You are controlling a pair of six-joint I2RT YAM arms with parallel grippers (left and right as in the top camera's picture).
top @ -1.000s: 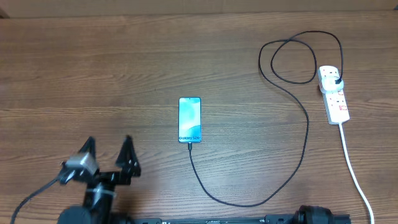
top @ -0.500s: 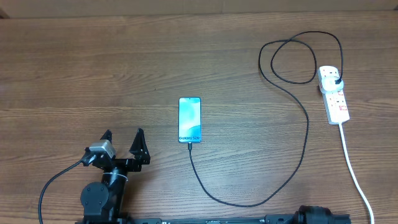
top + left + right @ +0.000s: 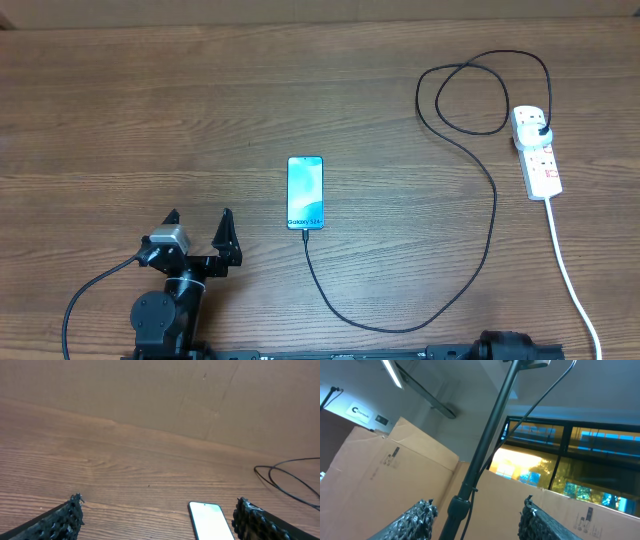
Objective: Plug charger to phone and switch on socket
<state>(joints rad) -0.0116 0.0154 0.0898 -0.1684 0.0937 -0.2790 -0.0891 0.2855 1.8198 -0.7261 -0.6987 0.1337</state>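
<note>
The phone lies face up at the table's middle, light blue screen lit; it also shows in the left wrist view. The black charger cable runs from the phone's near end, curves right and loops up to its adapter seated in the white socket strip. My left gripper is open and empty, left of and nearer than the phone; its fingers frame the left wrist view. My right gripper is open and empty, pointing up at the ceiling, away from the table.
The strip's white cord runs to the front right edge. The right arm's base sits at the front edge. A cardboard wall stands behind the table. A black pole and cardboard boxes fill the right wrist view.
My left gripper has come down toward the table, shifting only slightly sideways, and is still moving slowly. Phone, cable and strip have not moved.
</note>
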